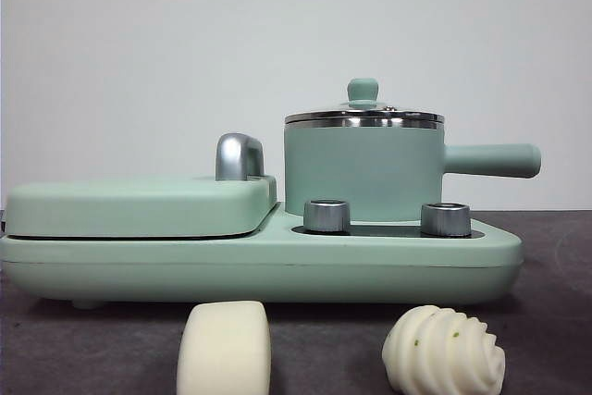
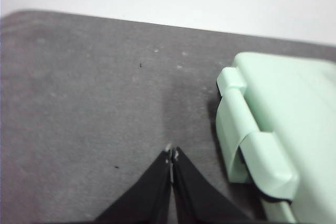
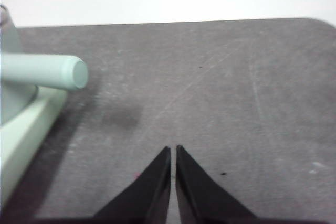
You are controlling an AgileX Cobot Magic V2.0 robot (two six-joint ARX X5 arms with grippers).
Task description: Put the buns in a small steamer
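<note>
White wall [image 1: 296, 62] with two outlets up top, dark grey table [image 1: 555, 321] below. Mid-frame in the front view sits a mint green cooker base [image 1: 277, 270] with two steel knobs; its flat griddle lid [image 1: 139, 205] is on the left, closed. The steamer [image 1: 363, 168] stands on the right half of the base, lid on, handle pointing right. Both buns lie on the table in front of the base, at the bottom edge: smooth bun [image 1: 225, 349] left of centre, spiral bun [image 1: 444, 351] lower right, well apart. Left gripper [image 2: 171, 156] is pinched together over bare table beside the griddle hinge. Right gripper [image 3: 173, 150] has its jaws nearly touching, holding nothing, near the steamer's handle tip.
</note>
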